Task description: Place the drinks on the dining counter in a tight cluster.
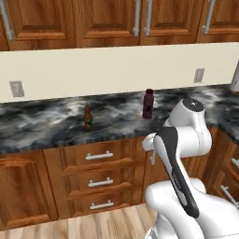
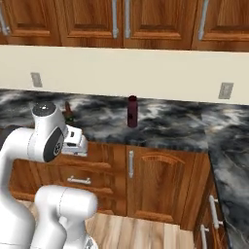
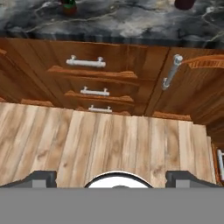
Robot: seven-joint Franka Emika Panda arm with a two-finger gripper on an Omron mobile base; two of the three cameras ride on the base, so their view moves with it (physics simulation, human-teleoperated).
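Bottles (image 1: 148, 103) upright on marbled counter (image 1: 42, 126)

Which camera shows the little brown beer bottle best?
The left base view: the brown beer bottle stands whole and unobstructed on the counter. In the right base view the arm partly hides it; the hand view catches just its base.
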